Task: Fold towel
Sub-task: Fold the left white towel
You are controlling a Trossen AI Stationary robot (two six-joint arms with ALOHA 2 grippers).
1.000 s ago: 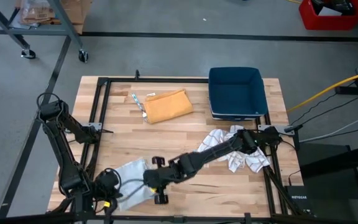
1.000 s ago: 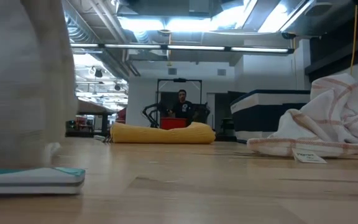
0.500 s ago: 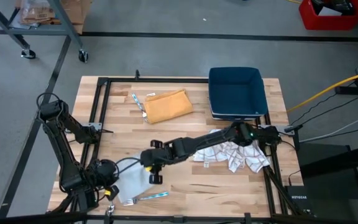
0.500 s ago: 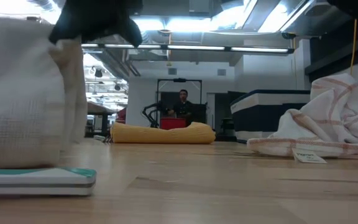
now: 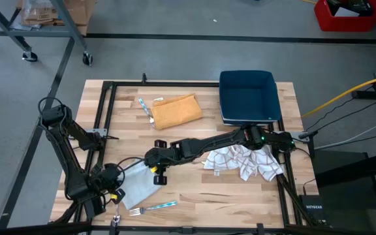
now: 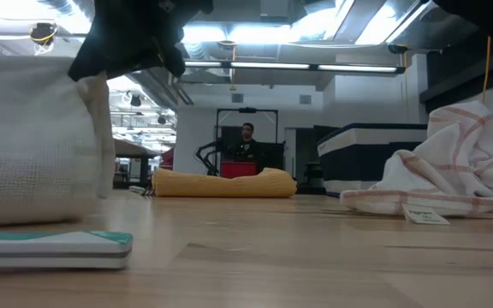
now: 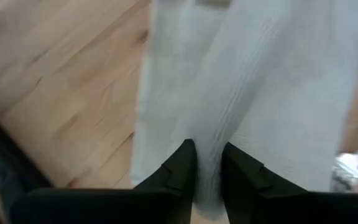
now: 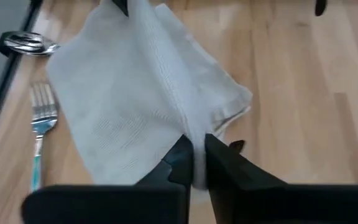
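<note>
A pale grey towel lies near the table's front left, bunched up between my two grippers. My left gripper is at its left side, and its fingers are closed on a ridge of the cloth. My right gripper reaches in from the right to the towel's right far side and is shut on a fold. In the low view the towel stands up as a raised wall, with a dark gripper above it. My left gripper pinches a raised ridge of the towel between its two fingers, coming steeply from above. The cloth runs on from the fingers down to the table. My right gripper pinches a fold of the towel between its fingers, slanting down from the table's right. The cloth spreads out from the fold and rests on the table.
A fork with a teal handle lies just in front of the towel, and a spoon lies by the frame rail. A folded yellow towel, a blue bin and a crumpled checked towel lie farther back and to the right.
My right gripper has gone from near the front edge toward the far edge, carrying its part of the towel with it. The towel's near part has come away from the front edge and uncovered the fork. My left gripper has tipped more steeply downward.
</note>
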